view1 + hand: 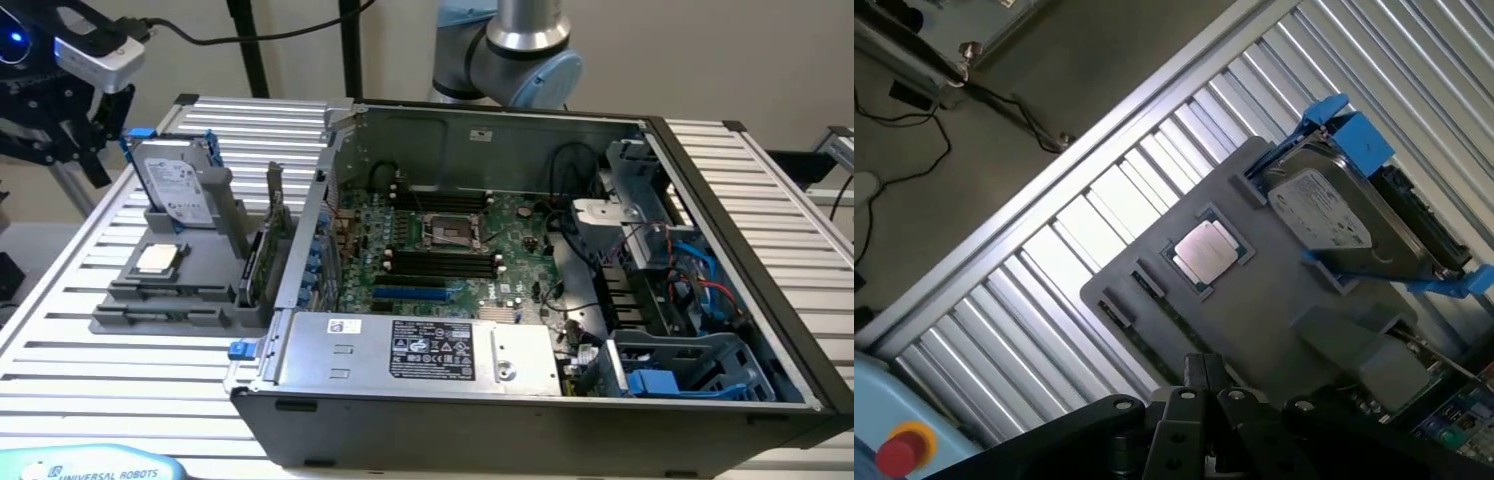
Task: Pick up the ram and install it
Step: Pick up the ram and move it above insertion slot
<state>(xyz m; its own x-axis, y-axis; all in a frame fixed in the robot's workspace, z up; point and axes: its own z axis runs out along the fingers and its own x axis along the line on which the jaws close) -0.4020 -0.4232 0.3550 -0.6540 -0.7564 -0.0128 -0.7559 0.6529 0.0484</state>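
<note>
My gripper (74, 140) hangs high over the table's far corner on the exterior view's left, apart from everything on the table. In the wrist view its black fingers (1199, 385) are pressed together with nothing between them, above the edge of the grey parts holder (1254, 320). I can pick out the ram in the grey holder in both views. The open computer case (534, 400) lies on the table, and the motherboard (441, 250) inside it shows black memory slots (434, 262) beside the processor socket.
The grey holder (160, 300) carries a silver hard drive (180, 185) in a blue bracket, a square processor chip (158, 258) and an upright green expansion card (276, 235). The arm's base (521, 50) stands behind the case. A red button (899, 450) sits near the table's edge.
</note>
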